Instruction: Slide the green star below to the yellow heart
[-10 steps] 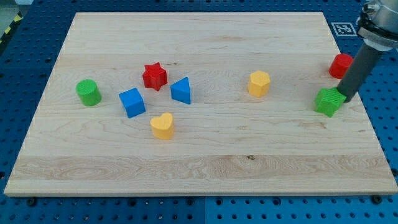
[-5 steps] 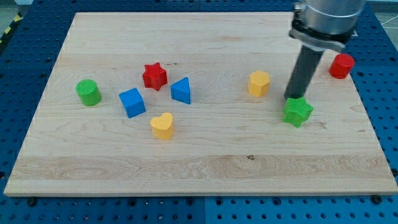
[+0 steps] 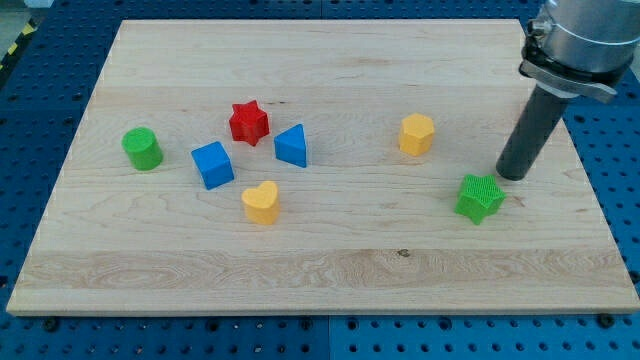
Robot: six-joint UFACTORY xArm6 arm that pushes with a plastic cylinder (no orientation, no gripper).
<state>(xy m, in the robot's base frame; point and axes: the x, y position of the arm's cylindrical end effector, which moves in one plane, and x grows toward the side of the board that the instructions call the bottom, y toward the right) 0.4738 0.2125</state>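
The green star (image 3: 480, 198) lies on the wooden board (image 3: 320, 270) at the view's right, below mid-height. The yellow heart (image 3: 261, 202) lies left of centre, far to the star's left. My tip (image 3: 513, 176) rests on the board just up and to the right of the green star, a small gap apart from it. The dark rod rises from the tip toward the view's top right.
A yellow hexagon block (image 3: 417, 134) stands up and left of the star. A red star (image 3: 248, 122), a blue triangle (image 3: 292, 146) and a blue cube (image 3: 212, 165) cluster above the heart. A green cylinder (image 3: 142, 149) is at the far left.
The green star was pushed left and down from the right edge, then stopped. My tip has since moved from the star's top edge to its upper right. The red cylinder is now hidden.
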